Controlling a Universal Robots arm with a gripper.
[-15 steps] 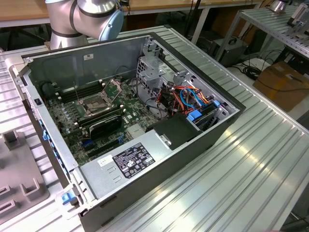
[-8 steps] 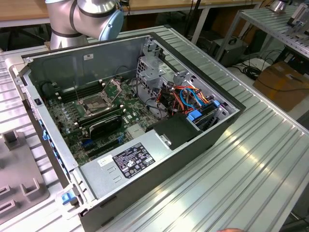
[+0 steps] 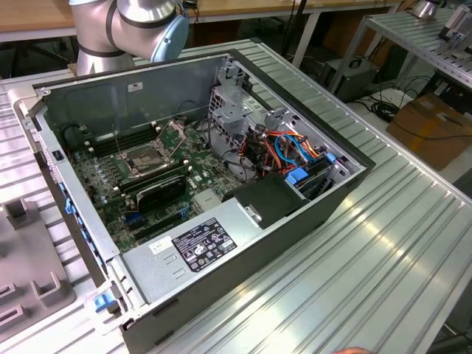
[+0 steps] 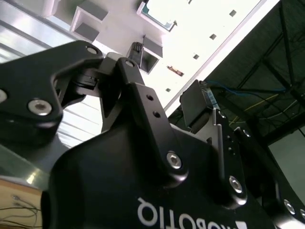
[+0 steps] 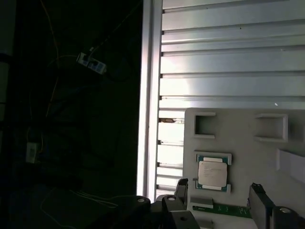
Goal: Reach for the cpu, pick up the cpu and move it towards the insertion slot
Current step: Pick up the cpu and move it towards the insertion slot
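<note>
The cpu [image 5: 213, 172] is a small pale square chip lying flat in a pocket of a light grey holder plate [image 5: 248, 138]. In the second wrist view its corner [image 4: 157, 14] shows in the same plate. My black gripper [image 5: 221, 200] hovers just short of the chip, open, with one fingertip [image 5: 182, 187] on each side and nothing between them. In the second wrist view the gripper [image 4: 167, 76] also stands spread. The insertion slot [image 3: 145, 158] is the dark socket with a shiny silver frame on the green board inside the open computer case, its cover plate [image 3: 174, 133] tipped up.
The arm [image 3: 125, 29] rises behind the case [image 3: 310, 214], away from the socket. A black card [image 3: 158, 192], a power supply with a sticker [image 3: 195, 245] and blue cables [image 3: 299, 158] crowd the case. The grey holder [image 3: 26, 284] sits at the exterior view's left on the ribbed metal table [image 3: 383, 251].
</note>
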